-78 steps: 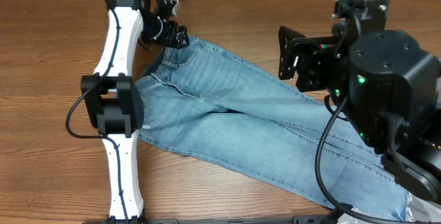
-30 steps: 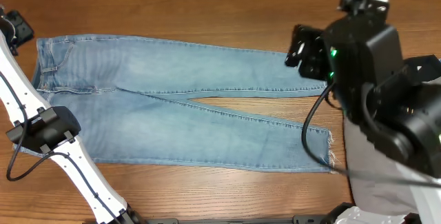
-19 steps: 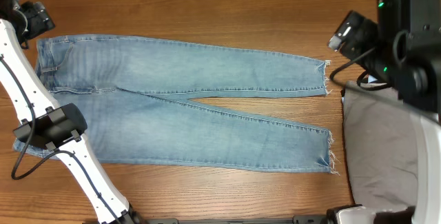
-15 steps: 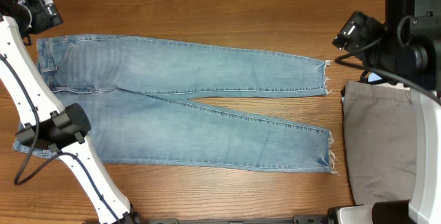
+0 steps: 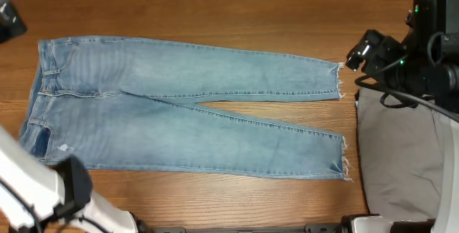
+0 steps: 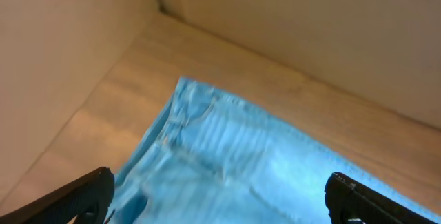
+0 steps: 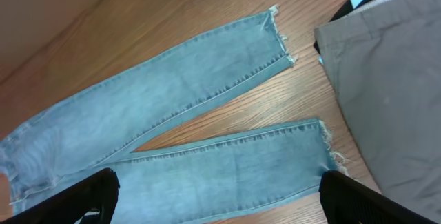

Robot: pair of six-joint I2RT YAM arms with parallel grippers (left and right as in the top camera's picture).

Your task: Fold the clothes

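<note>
Jeans (image 5: 179, 111) lie flat and face up on the table (image 5: 215, 11), their long axis running from 9 o'clock to 3 o'clock in the overhead view, with the waistband (image 5: 43, 68) at the 9 o'clock end and the frayed hems (image 5: 340, 81) at the 3 o'clock end. The two legs part slightly toward the hems. The right gripper (image 7: 219, 181) hangs above the hem end with its fingers spread wide and nothing between them. Its wrist camera shows the hems ahead toward 1 o'clock and the grey trousers (image 7: 386, 79) off at 3 o'clock, just beside the jeans. The left gripper (image 6: 219, 182), likewise spread and empty, looks down on the waistband corner at its 12 o'clock, near the table's far-left corner. By this layout the right arm is the nearer one to the hems and the left arm to the waistband, so a lengthwise or hem-to-waist fold would likely start with each arm at its own end.
</note>
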